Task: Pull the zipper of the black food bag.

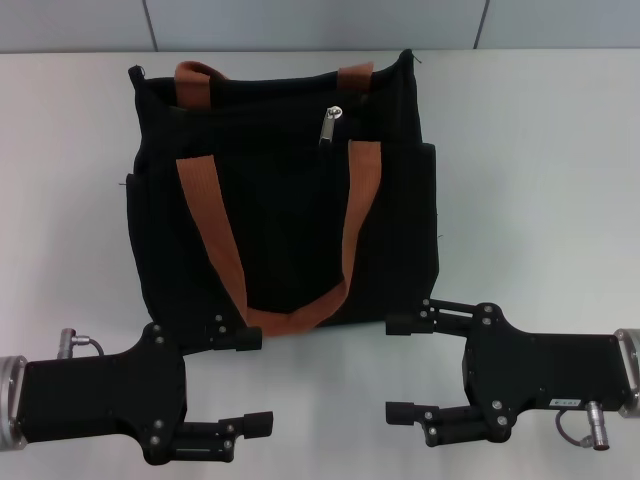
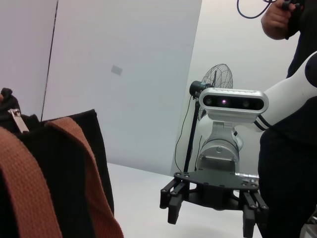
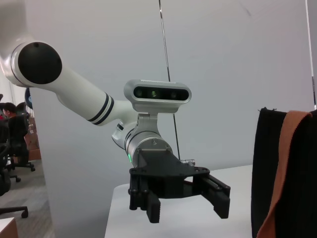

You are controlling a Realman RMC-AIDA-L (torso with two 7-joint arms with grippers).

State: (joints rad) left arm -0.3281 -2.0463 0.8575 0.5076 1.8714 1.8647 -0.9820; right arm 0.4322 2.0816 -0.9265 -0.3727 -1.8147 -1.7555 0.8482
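Observation:
The black food bag (image 1: 285, 200) stands upright on the white table (image 1: 540, 180), its opening at the top, with two orange-brown straps (image 1: 212, 240). The silver zipper pull (image 1: 331, 122) sits near the middle of the upper edge; it also shows in the left wrist view (image 2: 17, 120). My left gripper (image 1: 255, 380) is open and empty just off the bag's near left corner. My right gripper (image 1: 398, 368) is open and empty just off the near right corner. The left wrist view shows the bag (image 2: 69, 163) and the right gripper (image 2: 212, 215); the right wrist view shows the left gripper (image 3: 185, 206) and the bag (image 3: 270, 173).
A grey wall (image 1: 320, 20) runs along the table's far edge. A person (image 2: 290, 148) and a fan (image 2: 218, 78) stand beyond the table on my right side. Office chairs (image 3: 12, 148) stand off to my left.

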